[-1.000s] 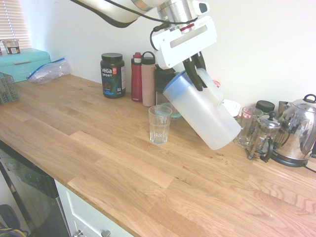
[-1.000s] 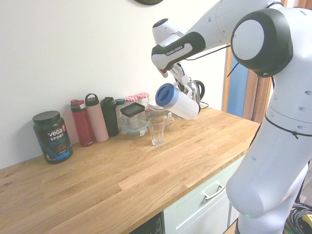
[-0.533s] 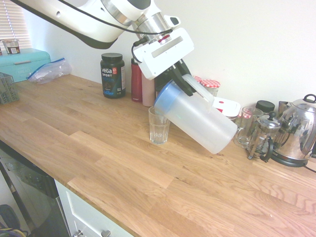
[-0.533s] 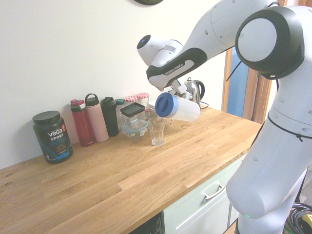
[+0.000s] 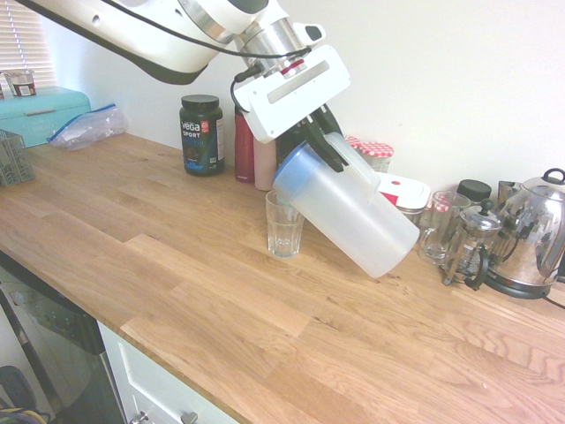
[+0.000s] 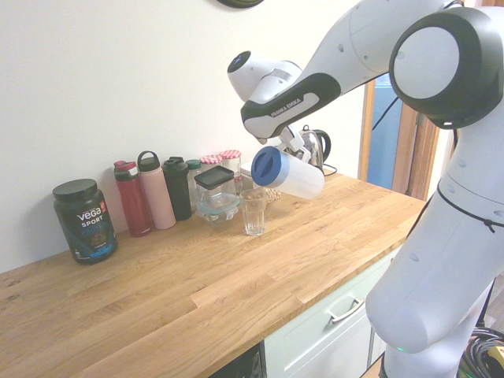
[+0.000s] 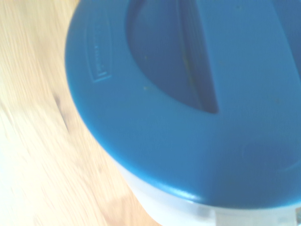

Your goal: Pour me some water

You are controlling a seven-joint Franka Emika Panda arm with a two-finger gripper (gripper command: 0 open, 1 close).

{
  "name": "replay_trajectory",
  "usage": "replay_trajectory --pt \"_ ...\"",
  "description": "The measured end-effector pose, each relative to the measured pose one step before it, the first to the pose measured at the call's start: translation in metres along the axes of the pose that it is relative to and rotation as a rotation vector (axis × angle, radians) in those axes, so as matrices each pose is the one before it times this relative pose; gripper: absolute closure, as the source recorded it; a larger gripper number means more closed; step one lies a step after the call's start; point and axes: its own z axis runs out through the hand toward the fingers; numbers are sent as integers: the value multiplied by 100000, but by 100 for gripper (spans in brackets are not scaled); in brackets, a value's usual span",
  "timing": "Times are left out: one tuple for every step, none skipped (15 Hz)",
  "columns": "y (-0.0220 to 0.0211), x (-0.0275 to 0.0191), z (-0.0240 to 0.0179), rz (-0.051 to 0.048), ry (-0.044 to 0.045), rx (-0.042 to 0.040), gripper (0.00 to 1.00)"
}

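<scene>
First exterior view: the white arm (image 5: 168, 31) reaches in from the upper left, and over the last second it has carried the frosted pitcher (image 5: 349, 216) leftward and a little lower, so the blue lid (image 5: 290, 168) now hangs at centre frame just above the rim of the drinking glass (image 5: 285, 223) on the wooden counter (image 5: 177, 265). The gripper (image 5: 325, 146) is pinched tight on the pitcher's handle, body tipped to the left. No water shows through the plastic or in the glass; I judge a pour would need more tilt.
</scene>
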Motion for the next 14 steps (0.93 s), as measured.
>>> replay_trajectory --pt "1376 -1297 -314 3656 2916 5262 100" --pt "1838 -1576 -388 3640 3316 5356 100" --pt "2126 -1781 -399 3512 3580 5456 100" --pt "2098 -1755 -299 3804 3260 5277 100" --pt "1777 -1593 -137 4462 2669 5302 100" --pt "1250 -1327 109 4686 1778 5473 100" --pt "742 -1062 283 4697 1024 5347 100" --pt "280 -925 328 4419 -97 4761 100" --pt "-67 -1189 532 4728 -861 4101 100" --pt "-208 -1562 747 5204 -1179 3373 100" --pt "-268 -1870 852 5204 -974 2972 100" --pt "-214 -1785 544 5311 -372 2676 100" --pt "39 -1822 283 5357 -44 2256 100" --pt "1 -1598 121 5273 454 2111 100"
